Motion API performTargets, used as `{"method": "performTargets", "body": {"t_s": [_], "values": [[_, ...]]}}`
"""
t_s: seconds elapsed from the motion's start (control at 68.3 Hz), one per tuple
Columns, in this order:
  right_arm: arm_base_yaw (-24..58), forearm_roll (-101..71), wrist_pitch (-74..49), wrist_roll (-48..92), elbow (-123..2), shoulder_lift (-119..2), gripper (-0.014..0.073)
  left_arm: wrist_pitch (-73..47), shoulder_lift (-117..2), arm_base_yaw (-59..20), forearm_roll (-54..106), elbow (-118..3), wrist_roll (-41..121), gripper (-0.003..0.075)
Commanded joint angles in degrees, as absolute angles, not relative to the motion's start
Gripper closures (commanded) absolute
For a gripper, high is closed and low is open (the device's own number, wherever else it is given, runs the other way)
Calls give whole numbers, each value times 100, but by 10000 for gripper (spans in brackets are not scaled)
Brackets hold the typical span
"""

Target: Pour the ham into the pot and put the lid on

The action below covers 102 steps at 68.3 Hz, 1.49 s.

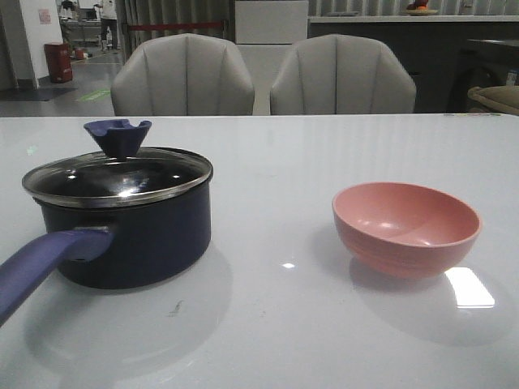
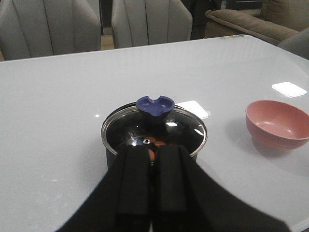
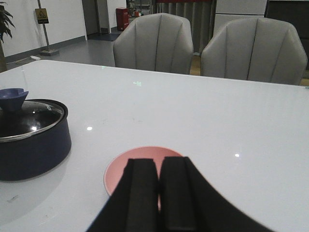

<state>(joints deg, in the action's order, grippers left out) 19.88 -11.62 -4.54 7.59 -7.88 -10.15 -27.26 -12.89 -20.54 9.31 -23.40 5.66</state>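
The navy pot stands at the table's left, its blue-purple handle pointing toward me. The glass lid with its blue knob sits on the pot. Orange-pink ham chunks show through the lid in the left wrist view. The pot also shows in the right wrist view. My left gripper is shut and empty, held back above the pot's near side. My right gripper is shut and empty, above the near side of the pink bowl. Neither gripper shows in the front view.
The empty pink bowl stands at the table's right, apart from the pot. Two grey chairs stand behind the table's far edge. A sofa lies beyond the table's right side.
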Motion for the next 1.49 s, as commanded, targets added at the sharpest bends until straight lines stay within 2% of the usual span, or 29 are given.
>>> {"method": "performTargets", "body": {"t_s": [0.0,0.205,0.425,0.586,0.937,1.479], "values": [[1989,-1162,47,828,-950,-1070,424,-2220,-1350,-2101,1022,-2484,526,607],[1989,-1162,47,828,-950,-1070,424,-2092,-1341,-1962,477,-2277,526,607],[1989,-1162,47,828,-950,-1070,424,-851,-828,-878,275,-1366,458,607],[1989,-1162,47,828,-950,-1070,424,-307,-210,-436,275,-631,132,607],[1989,-1162,35,828,-950,-1070,424,465,131,-398,155,153,-142,607],[1989,-1162,34,828,-950,-1070,424,414,131,-398,144,153,-142,607]]}}
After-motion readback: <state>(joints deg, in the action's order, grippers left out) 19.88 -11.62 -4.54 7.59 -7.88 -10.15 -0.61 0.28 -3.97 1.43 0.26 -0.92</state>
